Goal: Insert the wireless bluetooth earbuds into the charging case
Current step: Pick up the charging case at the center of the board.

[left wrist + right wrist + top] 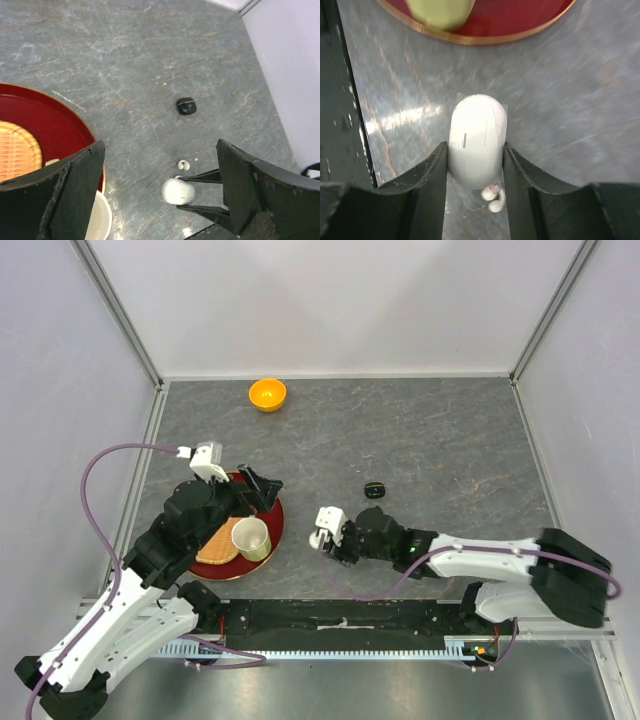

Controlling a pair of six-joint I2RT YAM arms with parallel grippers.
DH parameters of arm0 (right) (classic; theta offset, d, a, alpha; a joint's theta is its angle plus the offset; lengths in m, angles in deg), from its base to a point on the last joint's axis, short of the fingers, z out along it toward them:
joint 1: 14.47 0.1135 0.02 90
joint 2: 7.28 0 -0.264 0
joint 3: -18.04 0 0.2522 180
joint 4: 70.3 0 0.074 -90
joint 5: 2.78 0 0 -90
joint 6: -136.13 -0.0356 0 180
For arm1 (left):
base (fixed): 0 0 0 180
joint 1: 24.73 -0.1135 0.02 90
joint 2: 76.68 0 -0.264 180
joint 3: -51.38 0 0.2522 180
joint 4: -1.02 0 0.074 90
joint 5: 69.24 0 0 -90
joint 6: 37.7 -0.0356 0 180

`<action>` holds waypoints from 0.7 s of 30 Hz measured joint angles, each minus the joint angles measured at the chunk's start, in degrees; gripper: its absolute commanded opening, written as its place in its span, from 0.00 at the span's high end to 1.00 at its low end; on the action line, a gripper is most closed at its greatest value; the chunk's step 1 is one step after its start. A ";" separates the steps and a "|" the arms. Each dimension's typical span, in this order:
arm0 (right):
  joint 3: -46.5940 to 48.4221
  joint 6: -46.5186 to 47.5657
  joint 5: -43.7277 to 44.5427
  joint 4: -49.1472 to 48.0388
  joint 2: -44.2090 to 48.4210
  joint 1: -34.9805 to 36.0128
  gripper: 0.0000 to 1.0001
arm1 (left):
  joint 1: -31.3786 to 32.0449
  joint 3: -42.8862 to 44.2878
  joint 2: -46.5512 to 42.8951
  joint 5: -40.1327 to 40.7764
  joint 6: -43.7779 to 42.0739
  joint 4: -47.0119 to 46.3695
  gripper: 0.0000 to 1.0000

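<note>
Right wrist view: right gripper point(476, 150) pinches the white charging case point(478, 130), a finger pressed against each side. Two white earbuds lie below the case on the grey surface point(570, 125). Left gripper point(159, 146) is spread wide, near the red tray point(55, 125). Black case point(186, 106) sits well apart.

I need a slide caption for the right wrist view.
Right gripper, jaws against both sides of the white charging case; two white earbuds lie below it on the table.
</note>
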 measured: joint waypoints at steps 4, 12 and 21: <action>0.13 1.90 4.00 -0.39 12.61 0.00 1.00 | 0.00 -0.92 -1.84 -1.40 1.88 -3.43 0.02; 2.78 5.77 9.88 2.95 22.32 0.09 1.00 | -0.04 -2.71 -1.75 -16.00 2.14 -18.38 0.02; 2.78 7.45 11.45 4.92 28.30 0.39 1.00 | -0.04 0.09 14.95 -27.87 2.71 -21.22 0.03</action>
